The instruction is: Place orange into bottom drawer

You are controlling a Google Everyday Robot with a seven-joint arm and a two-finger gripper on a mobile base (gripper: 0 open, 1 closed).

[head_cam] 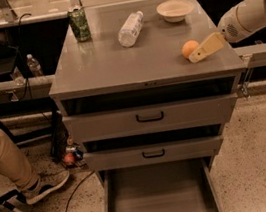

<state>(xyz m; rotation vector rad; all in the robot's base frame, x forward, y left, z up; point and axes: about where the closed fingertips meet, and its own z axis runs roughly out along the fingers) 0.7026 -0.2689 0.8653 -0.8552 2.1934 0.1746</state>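
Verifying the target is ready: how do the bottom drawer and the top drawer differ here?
The bottom drawer is pulled far out, with its bare grey inside showing; the top drawer shows only its front. The top drawer's black handle is visible; the bottom drawer's front is cut off at the frame edge. Both are grey. The orange sits on the cabinet top, with the end effector right beside it.

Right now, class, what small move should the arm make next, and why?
Probably ease the end effector in toward the orange to take it. It hangs close beside the fruit over the cabinet top, with no hold visible yet, and the bottom drawer already stands open below.
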